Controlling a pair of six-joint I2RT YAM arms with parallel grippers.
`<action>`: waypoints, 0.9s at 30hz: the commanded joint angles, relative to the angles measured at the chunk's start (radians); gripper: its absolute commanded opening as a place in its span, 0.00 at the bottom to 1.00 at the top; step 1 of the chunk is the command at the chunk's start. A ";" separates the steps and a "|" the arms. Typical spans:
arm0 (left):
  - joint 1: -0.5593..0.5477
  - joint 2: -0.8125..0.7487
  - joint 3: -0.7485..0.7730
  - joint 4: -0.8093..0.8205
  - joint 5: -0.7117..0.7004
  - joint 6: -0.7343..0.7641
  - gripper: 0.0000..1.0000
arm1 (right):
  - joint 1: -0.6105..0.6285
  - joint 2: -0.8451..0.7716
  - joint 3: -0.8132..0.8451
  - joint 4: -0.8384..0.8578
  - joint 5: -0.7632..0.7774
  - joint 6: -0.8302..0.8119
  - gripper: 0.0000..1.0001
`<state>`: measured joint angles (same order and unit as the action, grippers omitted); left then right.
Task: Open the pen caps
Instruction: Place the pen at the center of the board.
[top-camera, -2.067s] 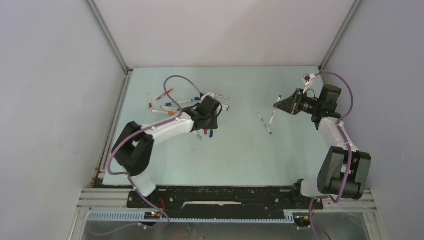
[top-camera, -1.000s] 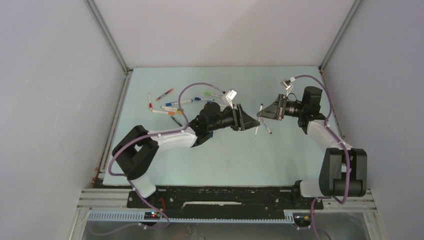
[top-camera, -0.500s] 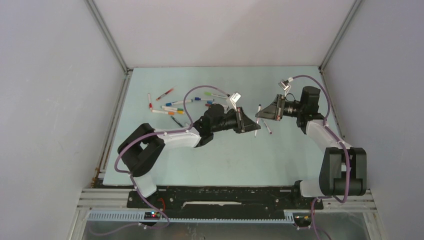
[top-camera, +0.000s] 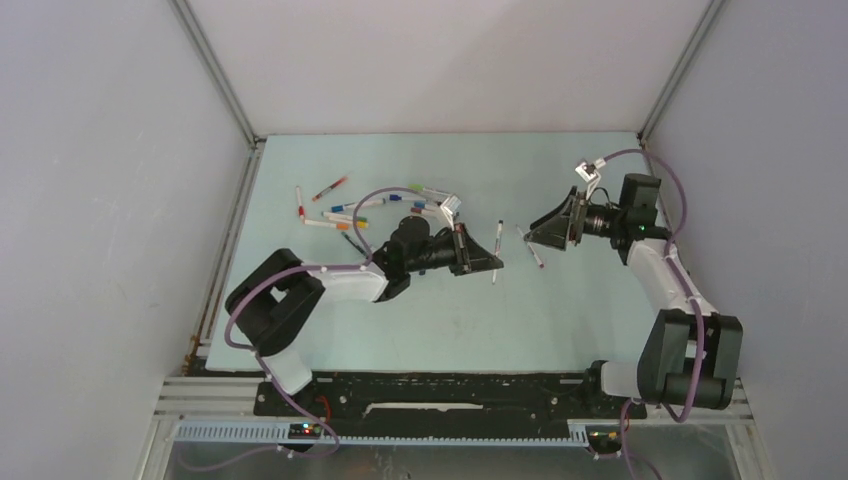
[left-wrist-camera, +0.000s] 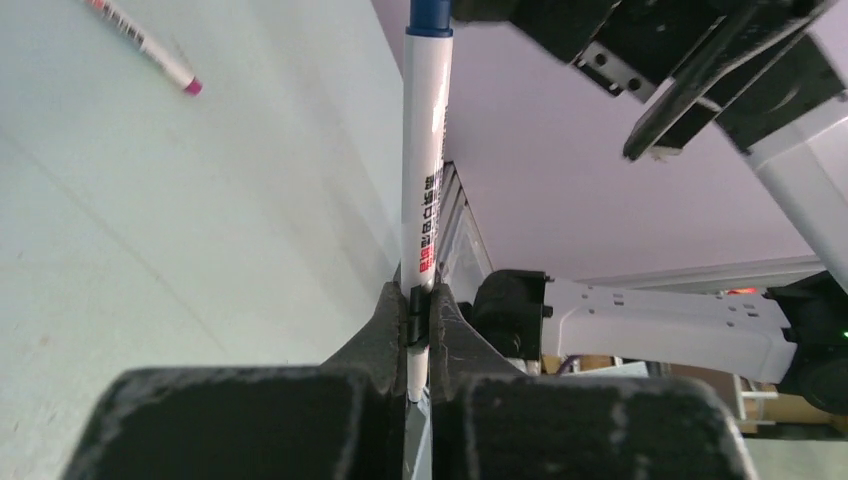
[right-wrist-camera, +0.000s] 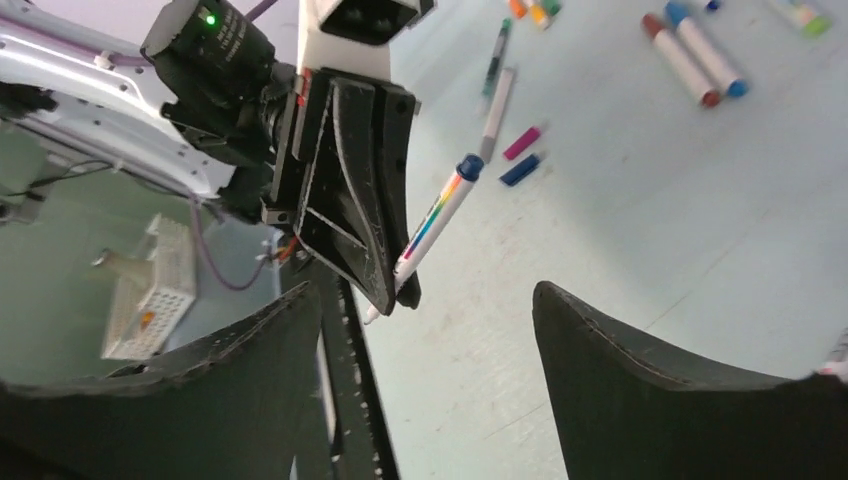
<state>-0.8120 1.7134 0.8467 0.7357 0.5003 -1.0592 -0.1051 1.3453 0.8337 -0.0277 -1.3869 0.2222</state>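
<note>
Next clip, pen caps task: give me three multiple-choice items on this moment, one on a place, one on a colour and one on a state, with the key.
1. The cluster of loose pens lies on the table: A) in its far left part; B) at its near right corner; C) against the arm bases.
2. The cap on the pen in the left gripper is: A) red; B) blue; C) green.
3. The right gripper is: A) shut on a pen; B) shut on a cap; C) open and empty.
Key: 1 A, the top view shows them far left; 2 B, both wrist views show a blue end; 3 C, its jaws stand wide apart, gripping nothing.
</note>
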 joint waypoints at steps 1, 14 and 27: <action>0.038 -0.085 -0.075 0.030 0.108 -0.063 0.00 | 0.010 -0.079 0.152 -0.535 0.116 -0.638 0.82; 0.048 -0.180 0.074 -0.791 0.299 0.414 0.01 | 0.446 -0.253 0.183 -0.914 0.534 -1.607 0.92; 0.003 -0.132 0.149 -0.871 0.395 0.484 0.02 | 0.738 -0.166 0.182 -0.864 0.747 -1.621 0.66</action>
<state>-0.7879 1.5623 0.9356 -0.1135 0.8379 -0.6174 0.5964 1.1713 0.9886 -0.9157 -0.6895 -1.3754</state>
